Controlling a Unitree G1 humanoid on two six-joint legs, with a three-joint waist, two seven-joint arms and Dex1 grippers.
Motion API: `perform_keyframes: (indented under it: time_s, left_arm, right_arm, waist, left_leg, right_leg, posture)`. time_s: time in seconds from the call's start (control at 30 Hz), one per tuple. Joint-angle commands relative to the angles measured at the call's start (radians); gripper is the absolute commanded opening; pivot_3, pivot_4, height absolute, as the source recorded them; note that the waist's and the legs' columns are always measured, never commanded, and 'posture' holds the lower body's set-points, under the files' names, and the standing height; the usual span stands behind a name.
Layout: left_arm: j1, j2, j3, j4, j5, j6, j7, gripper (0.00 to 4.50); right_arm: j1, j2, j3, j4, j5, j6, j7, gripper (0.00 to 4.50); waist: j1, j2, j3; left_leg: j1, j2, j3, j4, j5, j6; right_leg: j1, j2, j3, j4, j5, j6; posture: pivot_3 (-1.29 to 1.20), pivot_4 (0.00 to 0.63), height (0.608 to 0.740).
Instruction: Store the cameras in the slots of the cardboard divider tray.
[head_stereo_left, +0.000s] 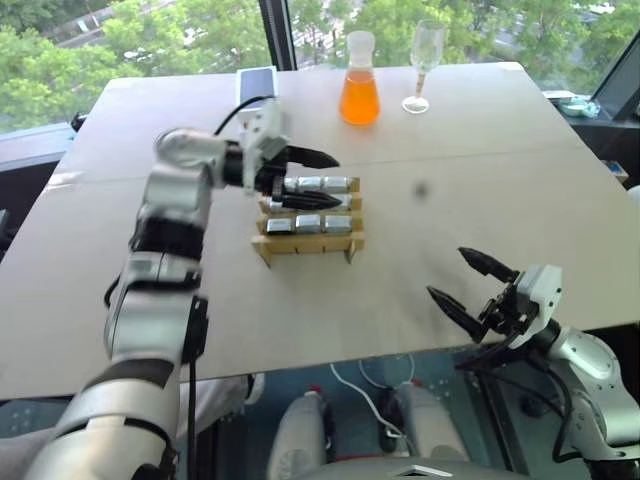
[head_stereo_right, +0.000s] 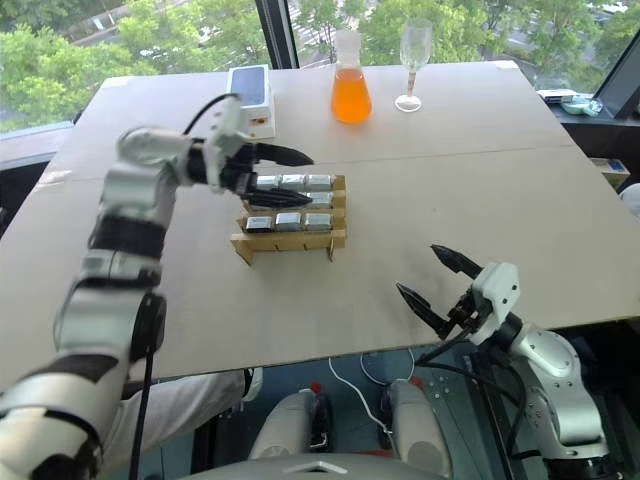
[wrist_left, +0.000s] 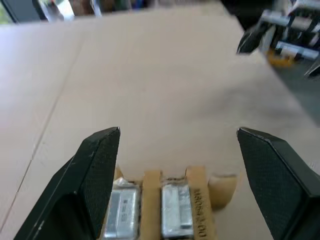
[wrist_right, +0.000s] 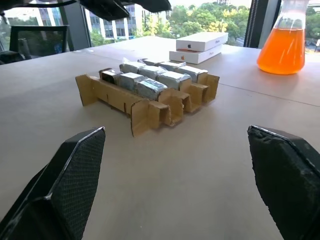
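The cardboard divider tray (head_stereo_left: 306, 246) sits at mid-table, and several shiny silver cameras (head_stereo_left: 308, 224) lie in its slots. My left gripper (head_stereo_left: 337, 180) hovers open just above the tray's back rows, pointing right, with nothing between its fingers (wrist_left: 100, 165). In the left wrist view two cameras (wrist_left: 175, 209) lie in cardboard slots (wrist_left: 200, 192) right below it. My right gripper (head_stereo_left: 448, 272) is open and empty near the table's front edge, to the right of the tray and well apart from it. The right wrist view looks across at the filled tray (wrist_right: 115, 97).
An orange-filled flask (head_stereo_left: 359, 92) and a wine glass (head_stereo_left: 424, 62) stand at the back of the table. A white phone box (head_stereo_left: 254, 84) lies behind the tray, seen as two stacked boxes (wrist_right: 197, 47) in the right wrist view. Bare tabletop spreads right of the tray.
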Motion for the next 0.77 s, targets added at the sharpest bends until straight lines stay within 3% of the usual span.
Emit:
perform_keyframes:
  time_s: [0.03, 0.2, 0.33, 0.57, 0.77]
  left_arm:
    - [0.269, 0.02, 0.148, -0.419, -0.141, 0.189, 0.19, 3.81]
    - [0.7, -0.034, 0.248, -0.78, -0.2, 0.242, 0.402, 3.81]
    - [0.963, -0.116, 0.124, -0.879, -0.049, 0.073, 0.545, 3.81]
    - [1.072, -0.21, 0.037, -0.852, 0.011, -0.047, 0.7, 3.81]
    - [1.075, -0.199, 0.044, -0.829, 0.002, -0.082, 0.748, 3.81]
  right_arm:
    - [0.003, -0.022, -0.052, 0.022, 0.019, -0.004, 0.022, 4.5]
    - [-0.03, -0.055, -0.095, 0.125, 0.021, -0.019, 0.072, 4.5]
    - [-0.071, -0.072, -0.114, 0.208, 0.015, -0.032, 0.107, 4.5]
    - [-0.095, -0.077, -0.115, 0.275, -0.01, -0.044, 0.132, 4.5]
    - [-0.091, -0.068, -0.117, 0.284, -0.019, -0.049, 0.127, 4.5]
  waist:
    - [-0.002, 0.001, 0.0]
    - [0.011, -0.001, -0.001]
    - [0.03, -0.001, -0.002]
    - [0.04, 0.0, -0.003]
    - [0.032, 0.001, -0.004]
  left_leg:
    - [0.001, 0.0, 0.001, 0.0, 0.0, 0.0]
    - [0.003, -0.001, 0.0, 0.0, -0.001, 0.001]
    - [0.005, -0.003, -0.001, 0.001, -0.003, 0.006]
    - [0.006, -0.002, -0.004, 0.0, -0.004, 0.006]
    - [0.005, -0.002, -0.004, 0.0, -0.004, 0.006]
  right_leg:
    - [0.0, -0.001, 0.001, 0.0, 0.0, 0.0]
    - [0.004, -0.003, 0.0, 0.0, 0.0, 0.0]
    - [0.008, -0.006, -0.002, -0.002, 0.0, 0.0]
    - [0.008, -0.004, -0.005, -0.001, 0.0, 0.0]
    - [0.008, -0.004, -0.005, -0.002, 0.0, 0.0]
  posture:
    - [0.0, 0.15, 0.74]
    - [0.0, 0.15, 0.74]
    - [0.0, 0.15, 0.74]
    - [0.0, 0.15, 0.74]
    - [0.0, 0.15, 0.74]
